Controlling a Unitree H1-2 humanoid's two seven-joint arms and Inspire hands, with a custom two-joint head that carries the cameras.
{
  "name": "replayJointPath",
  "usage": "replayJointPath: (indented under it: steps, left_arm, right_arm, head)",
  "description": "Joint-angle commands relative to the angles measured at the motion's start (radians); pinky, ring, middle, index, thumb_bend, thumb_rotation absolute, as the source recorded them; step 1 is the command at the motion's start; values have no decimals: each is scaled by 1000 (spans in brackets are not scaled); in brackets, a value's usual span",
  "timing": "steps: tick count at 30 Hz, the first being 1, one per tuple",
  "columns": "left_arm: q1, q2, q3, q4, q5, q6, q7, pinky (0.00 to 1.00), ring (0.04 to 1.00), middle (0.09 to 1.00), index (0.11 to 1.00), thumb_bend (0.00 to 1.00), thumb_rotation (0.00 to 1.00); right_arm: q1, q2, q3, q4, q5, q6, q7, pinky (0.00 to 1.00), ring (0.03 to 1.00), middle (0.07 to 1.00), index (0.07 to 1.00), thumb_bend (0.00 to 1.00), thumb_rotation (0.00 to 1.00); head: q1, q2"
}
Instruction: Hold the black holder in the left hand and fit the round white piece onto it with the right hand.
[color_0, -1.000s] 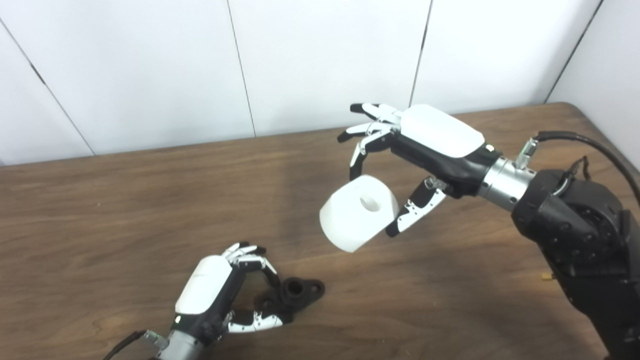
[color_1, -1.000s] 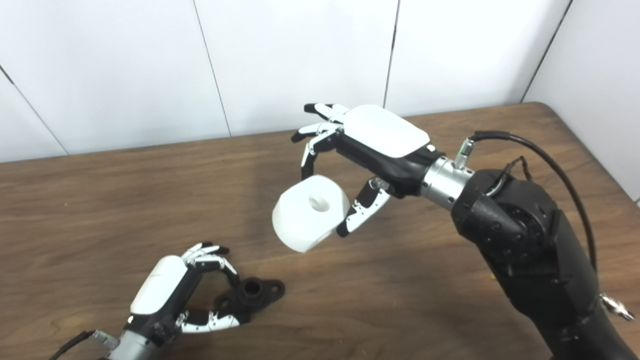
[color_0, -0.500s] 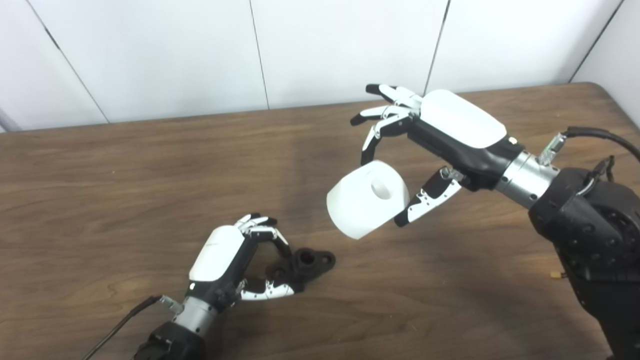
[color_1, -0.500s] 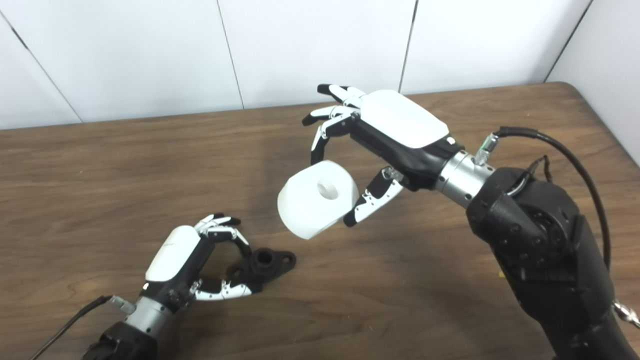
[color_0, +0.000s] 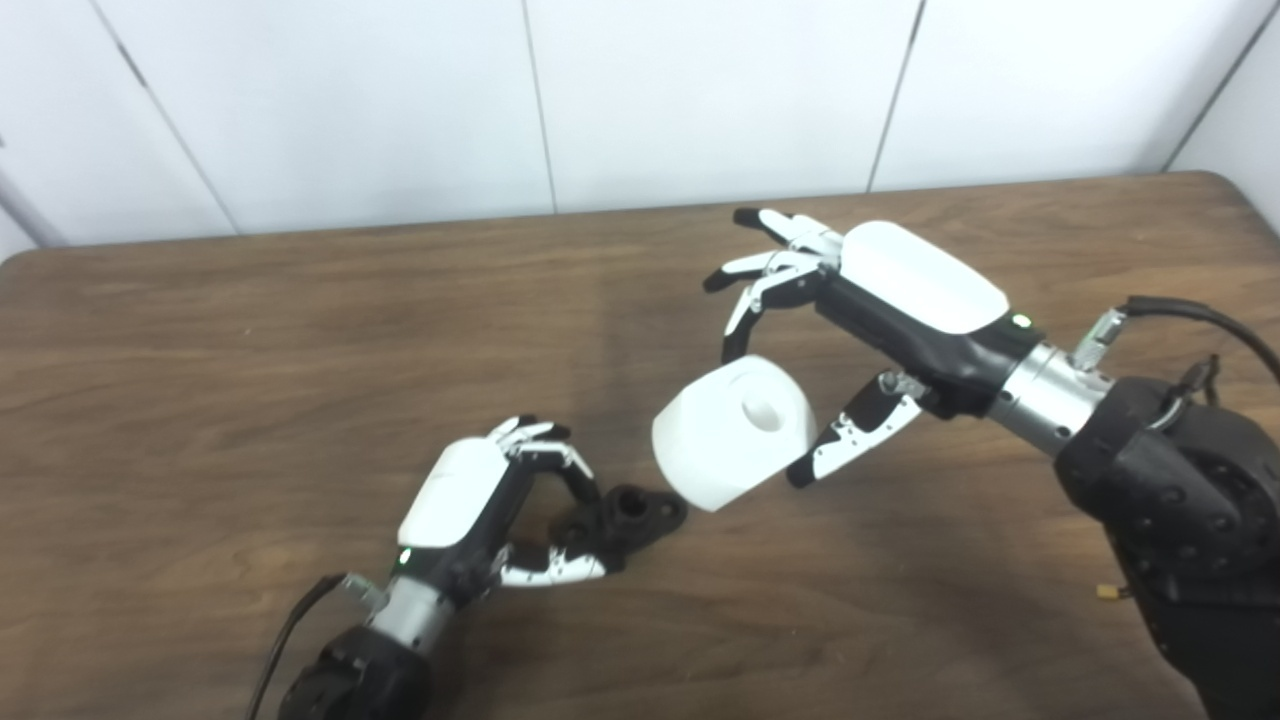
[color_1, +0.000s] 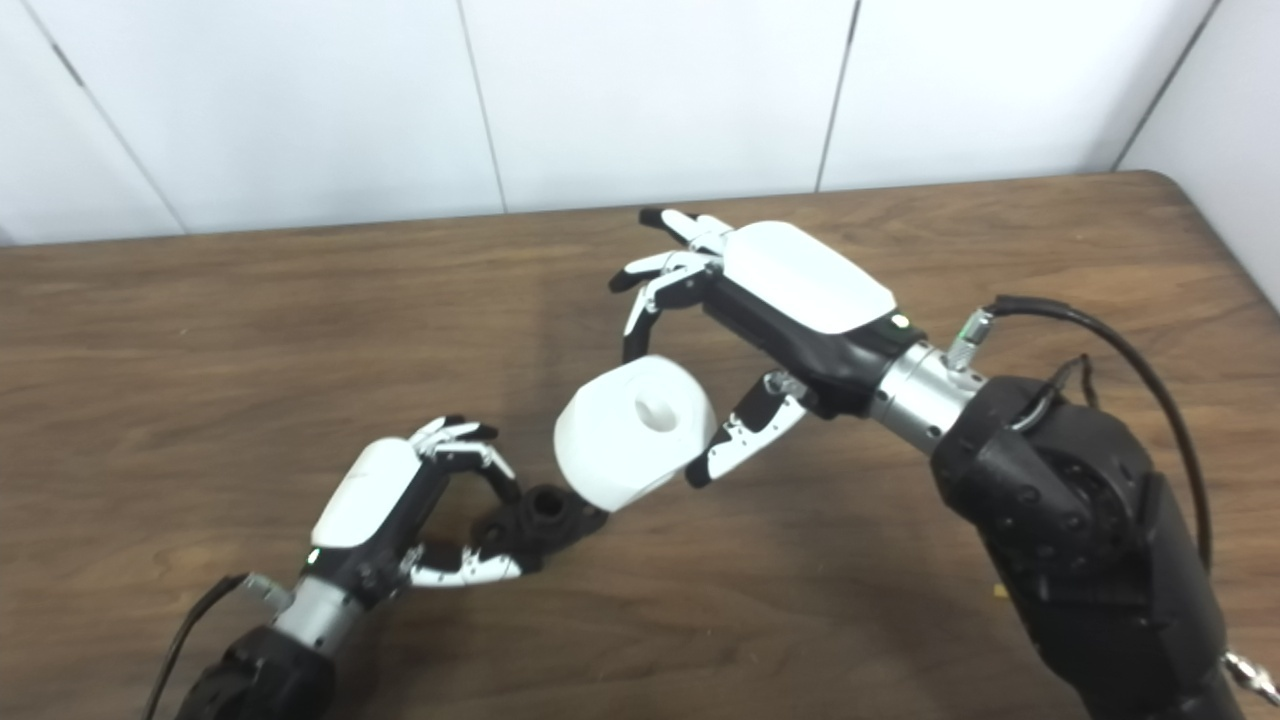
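Down in the lower left of the frame, the left hand (color_0: 470, 505) has its fingers and thumb curled around one end of the black holder (color_0: 628, 512), pinching it low over the bench (color_0: 200, 350). I can't tell if the holder is resting on the wood or lifted just off it. You can see a round socket on top of the holder and a small flat lug with a hole sticking out on its right end, which is the end the hand isn't covering.

Around the middle of the frame, the right hand (color_0: 860, 330) is holding the round white piece (color_0: 730, 430) up in the air, clear of the bench. One finger presses on the top edge of the piece and the thumb (color_0: 850, 440) is against its right side, while the other fingers are fanned out above it and don't touch anything. The piece is a chunky cylinder tilted over, so the flat face with the centre hole points up and toward the camera.

The bottom left edge of the white piece sits just beside the holder's free end; in the right eye view they even overlap a bit, but I can't tell whether they're actually touching. It's not seated on the holder yet.

Behind the bench there's just a plain white panelled wall (color_0: 700, 90) across the top of the frame.
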Motion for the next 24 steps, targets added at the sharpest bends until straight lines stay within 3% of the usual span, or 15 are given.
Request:
replayJointPath:
  steps: [1,8,24]
  left_arm:
    - [-7,-2,-13,-15,16,16,-17,930,841,679,483,523,48]
    - [-11,-9,-26,-11,20,34,-14,939,847,681,483,523,49]
    - [-17,-24,-49,9,40,29,11,933,841,675,483,523,49]
  right_arm:
    - [-25,0,-6,-25,-10,4,-9,1000,1000,824,483,523,131]
    - [-23,6,11,17,-25,-13,-13,1000,1000,821,483,522,129]
    - [-109,-4,89,128,-52,-89,10,1000,1000,814,482,524,133]
  head:
    - [0,2]
    - [7,-3]
    - [34,-16]
